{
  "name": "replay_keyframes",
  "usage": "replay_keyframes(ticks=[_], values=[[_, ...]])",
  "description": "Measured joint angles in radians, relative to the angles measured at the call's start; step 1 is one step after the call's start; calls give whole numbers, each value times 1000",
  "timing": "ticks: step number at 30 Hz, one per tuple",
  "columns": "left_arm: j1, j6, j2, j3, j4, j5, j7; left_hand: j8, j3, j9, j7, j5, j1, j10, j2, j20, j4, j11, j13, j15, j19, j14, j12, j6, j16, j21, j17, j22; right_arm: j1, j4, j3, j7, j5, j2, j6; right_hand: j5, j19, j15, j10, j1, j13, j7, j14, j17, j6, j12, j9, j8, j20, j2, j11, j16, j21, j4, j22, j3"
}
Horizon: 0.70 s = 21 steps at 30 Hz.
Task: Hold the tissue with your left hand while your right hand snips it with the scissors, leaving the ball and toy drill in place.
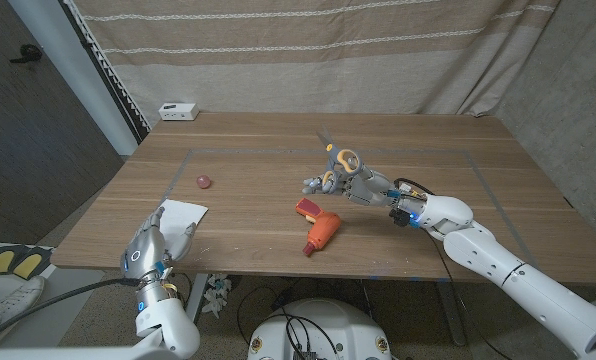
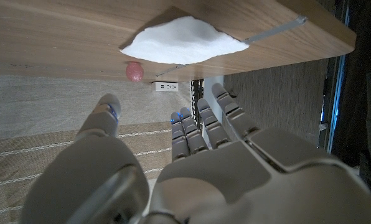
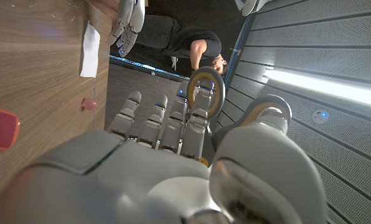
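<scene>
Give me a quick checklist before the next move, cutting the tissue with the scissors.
1. Scissors in right hand: ok, its fingers hold the handle loops.
2. Left hand holding tissue: not ok, it sits at the near table edge beside the tissue, holding nothing.
3. Scissors at tissue: not ok, far apart.
4. Ball untouched: ok.
5. Toy drill untouched: ok, near the right hand.
6. Blades open: cannot tell.

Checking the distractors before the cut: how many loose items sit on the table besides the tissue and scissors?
2: a small pink ball left of centre, beyond the tissue, and an orange toy drill near the middle, just in front of the right hand holding the scissors.
</scene>
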<state>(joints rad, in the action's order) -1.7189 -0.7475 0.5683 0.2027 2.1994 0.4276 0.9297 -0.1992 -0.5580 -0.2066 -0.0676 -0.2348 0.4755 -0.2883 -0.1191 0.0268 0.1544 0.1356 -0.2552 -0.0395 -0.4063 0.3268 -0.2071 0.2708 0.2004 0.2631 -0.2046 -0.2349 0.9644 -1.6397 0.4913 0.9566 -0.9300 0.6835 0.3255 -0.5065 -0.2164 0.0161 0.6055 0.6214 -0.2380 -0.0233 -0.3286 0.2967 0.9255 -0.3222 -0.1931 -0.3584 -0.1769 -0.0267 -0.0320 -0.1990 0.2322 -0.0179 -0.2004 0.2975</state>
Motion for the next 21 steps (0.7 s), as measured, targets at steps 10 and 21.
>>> replay_keyframes(ticks=[10, 21], values=[[20, -27, 4, 17, -29, -12, 4, 12, 0, 0, -6, 0, 5, 11, -5, 8, 0, 0, 5, -1, 24, -16, 0, -59, 0, 0, 0, -5, 5, -11, -2, -8, 3, 9, 1, 0, 0, 0, 0, 5, 1, 0, 0, 0, 0, 0, 0, 0, 0, -5, 0, 0, 0, 0, 0, 0], [44, -57, 15, 41, -55, -24, 7, 12, 0, 0, -9, 0, 5, 22, -5, 7, 0, 0, 5, -1, 35, -27, 4, -62, -7, 0, 0, -5, 6, -15, -2, -15, 6, 15, 1, 0, 0, 0, 0, 5, 6, 0, 0, -5, 0, 3, 0, 4, 0, -5, 0, 0, 0, 0, 0, 0]])
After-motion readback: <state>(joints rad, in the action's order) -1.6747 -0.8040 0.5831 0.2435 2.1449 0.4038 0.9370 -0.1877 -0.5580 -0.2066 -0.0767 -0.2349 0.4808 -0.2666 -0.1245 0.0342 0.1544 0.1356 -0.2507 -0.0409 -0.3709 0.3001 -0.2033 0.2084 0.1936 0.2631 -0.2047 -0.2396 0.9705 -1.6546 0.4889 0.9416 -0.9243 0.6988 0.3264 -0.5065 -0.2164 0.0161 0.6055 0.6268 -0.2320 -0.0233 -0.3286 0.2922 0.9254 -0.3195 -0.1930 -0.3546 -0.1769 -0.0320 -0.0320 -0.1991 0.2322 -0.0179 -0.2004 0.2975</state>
